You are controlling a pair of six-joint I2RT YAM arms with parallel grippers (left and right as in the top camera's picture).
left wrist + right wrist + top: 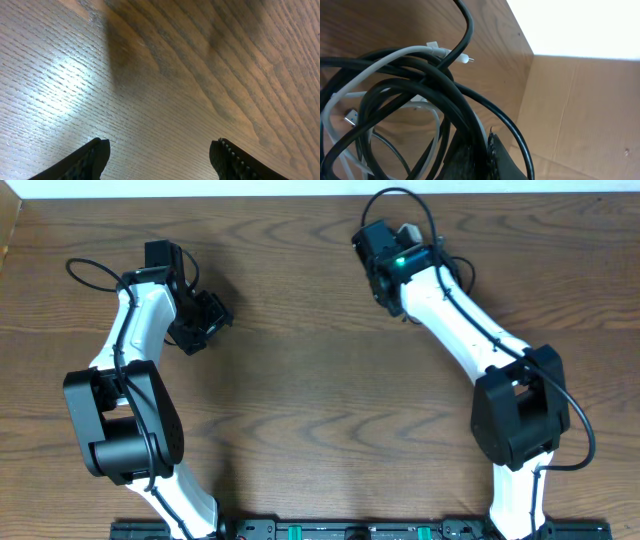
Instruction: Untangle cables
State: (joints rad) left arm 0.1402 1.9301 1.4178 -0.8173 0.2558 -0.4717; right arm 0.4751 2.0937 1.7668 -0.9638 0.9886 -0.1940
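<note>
Black cords and one white cord make up the cables (435,80), which lie in one tangled bundle at the right gripper (383,255), near the far edge of the table and right of centre. In the right wrist view the loops cross and overlap close to the lens. The white cord (395,54) threads over and under several black ones. A small white plug tip (467,59) sticks out at the top of the bundle, and a metal plug end (351,118) shows low on the left. From overhead the bundle is largely hidden beneath the gripper.

Both dark, ribbed fingers (487,157) of the right gripper are partly visible, and black loops pass across them. Whether the jaws are pressed together or pinching a cord cannot be told.

The left gripper (160,155) hangs over bare wood on the left side, well apart from the bundle. Its fingers are spread with nothing between them.

The wooden table (300,360) shows brown grain. A cardboard wall (580,110) stands just beyond its left edge.
</note>
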